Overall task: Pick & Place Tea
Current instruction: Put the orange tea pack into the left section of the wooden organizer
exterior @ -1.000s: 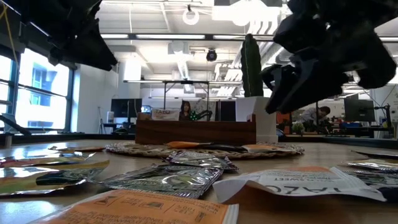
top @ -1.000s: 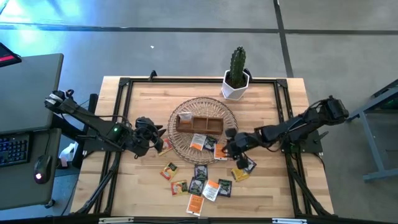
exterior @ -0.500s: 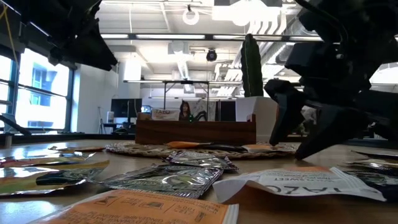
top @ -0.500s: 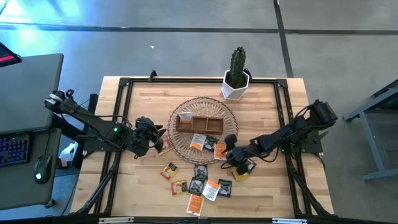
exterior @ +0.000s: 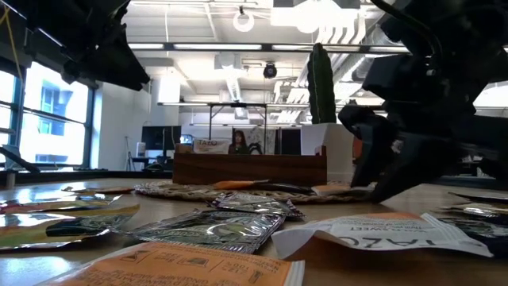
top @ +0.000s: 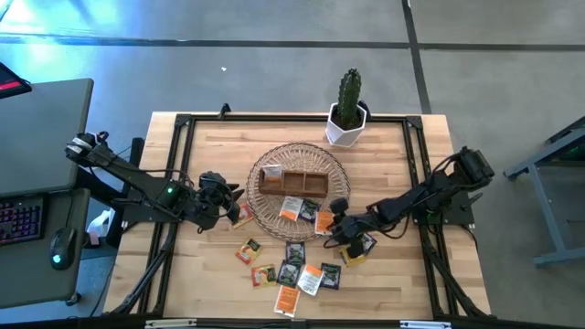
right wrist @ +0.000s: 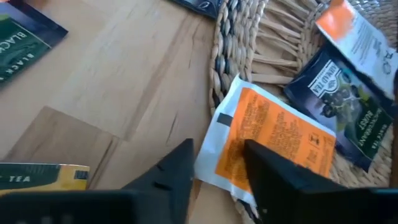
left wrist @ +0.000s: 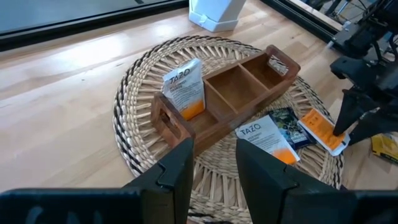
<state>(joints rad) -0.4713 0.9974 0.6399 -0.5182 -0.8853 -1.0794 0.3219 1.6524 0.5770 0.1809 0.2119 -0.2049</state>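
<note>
Several small tea packets point(top: 294, 265) lie flat on the table's near part. More lie in the wicker basket point(top: 274, 152), and one point(left wrist: 184, 87) stands in the wooden box point(top: 292, 181). My right gripper point(right wrist: 217, 149) is open and low at the basket's near-right rim. Its fingers straddle the white edge of an orange-and-white packet point(right wrist: 267, 140), which lies half on the rim and half over the table. My left gripper point(left wrist: 214, 149) is open and hovers at the basket's left side point(top: 233, 199), touching nothing. My right gripper comes down slanting from the table's right, fingers point(right wrist: 183, 155) on either side of the orange-and-white packet's white edge point(right wrist: 214, 140). The packet lies flat on the basket rim. Whether the fingertips touch it, I cannot tell.
A potted cactus point(top: 347, 110) stands at the far edge behind the basket. A dark blue packet point(right wrist: 339, 93) and an orange one point(right wrist: 351, 28) lie in the basket beside the gripper. A yellow packet point(right wrist: 37, 174) lies on the table by it. Black frame rails point(top: 416, 174) run along the table's sides.
My right gripper has come down and moved a little toward the near-left, from above the basket's right rim to the packet on that rim. It reached this low position half a second ago and has barely shifted since. The packets have stayed where they were.
</note>
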